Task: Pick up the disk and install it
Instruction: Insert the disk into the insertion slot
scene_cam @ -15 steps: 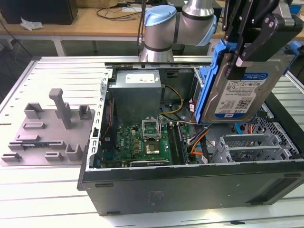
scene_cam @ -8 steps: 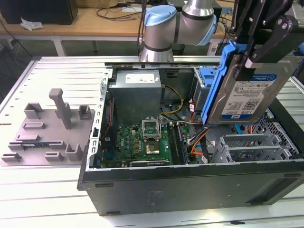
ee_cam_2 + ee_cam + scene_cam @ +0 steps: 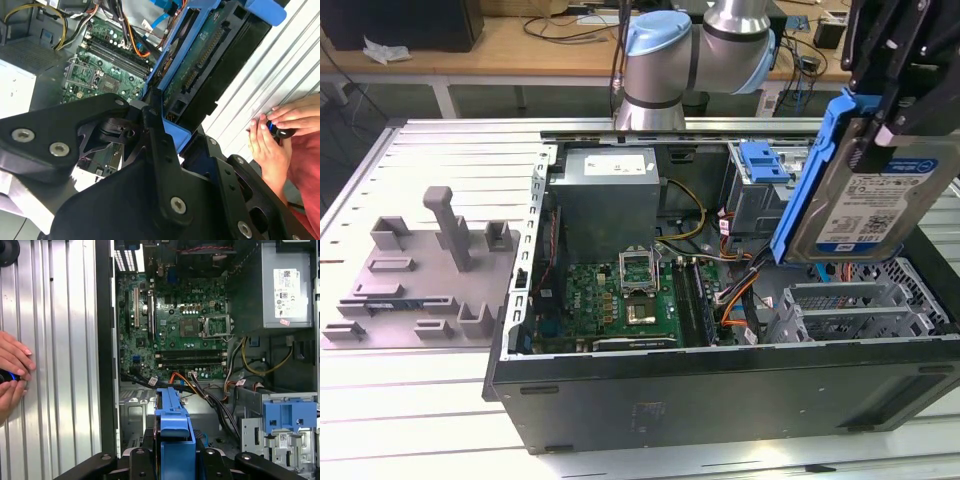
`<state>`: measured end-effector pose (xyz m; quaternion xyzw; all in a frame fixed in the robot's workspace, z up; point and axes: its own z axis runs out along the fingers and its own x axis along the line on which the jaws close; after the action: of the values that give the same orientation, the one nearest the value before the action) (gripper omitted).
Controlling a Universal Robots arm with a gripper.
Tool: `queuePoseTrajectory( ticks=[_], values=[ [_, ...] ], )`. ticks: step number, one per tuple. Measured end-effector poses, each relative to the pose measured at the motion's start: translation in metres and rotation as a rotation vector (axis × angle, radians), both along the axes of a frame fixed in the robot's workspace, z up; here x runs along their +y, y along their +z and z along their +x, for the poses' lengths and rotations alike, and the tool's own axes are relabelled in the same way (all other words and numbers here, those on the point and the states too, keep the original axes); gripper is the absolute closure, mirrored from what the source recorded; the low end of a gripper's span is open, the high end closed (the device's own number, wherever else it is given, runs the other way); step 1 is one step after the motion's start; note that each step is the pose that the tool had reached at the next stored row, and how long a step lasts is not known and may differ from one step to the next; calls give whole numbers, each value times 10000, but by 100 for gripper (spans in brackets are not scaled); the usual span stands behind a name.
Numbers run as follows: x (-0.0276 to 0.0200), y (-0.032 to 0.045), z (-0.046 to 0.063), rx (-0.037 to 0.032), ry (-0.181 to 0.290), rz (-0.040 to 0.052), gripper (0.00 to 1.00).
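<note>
My gripper (image 3: pixel 882 128) is shut on the disk (image 3: pixel 876 200), a silver hard drive with a white-and-blue label clipped in a blue carrier frame (image 3: pixel 808 175). I hold it tilted in the air above the open computer case (image 3: pixel 720 392), at the exterior view's right, over the metal drive cage (image 3: pixel 865 305). In the second wrist view the disk (image 3: pixel 202 60) shows edge-on between my black fingers (image 3: pixel 152 125). In the first wrist view the blue carrier (image 3: pixel 175 432) sticks out from my gripper (image 3: pixel 175 460) toward the motherboard (image 3: pixel 180 325).
Inside the case lie the motherboard (image 3: pixel 620 295), a grey power supply (image 3: pixel 605 190), cables and a bay with another blue carrier (image 3: pixel 763 160). A grey slotted fixture (image 3: pixel 430 270) sits at the exterior view's left. A person's hands (image 3: pixel 272 137) rest on the ribbed table beside the case.
</note>
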<state>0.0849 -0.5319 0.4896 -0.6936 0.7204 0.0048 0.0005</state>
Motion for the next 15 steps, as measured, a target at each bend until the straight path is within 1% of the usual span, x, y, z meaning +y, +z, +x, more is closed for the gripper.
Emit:
queuePoseTrajectory(
  ticks=[3,8,10,15],
  values=[
    [-2,-2,107,0,1,1,63],
    [-5,-5,200,0,1,1,63],
    [-5,-7,219,0,1,2,63],
    [-5,-7,227,0,0,0,63]
  ],
)
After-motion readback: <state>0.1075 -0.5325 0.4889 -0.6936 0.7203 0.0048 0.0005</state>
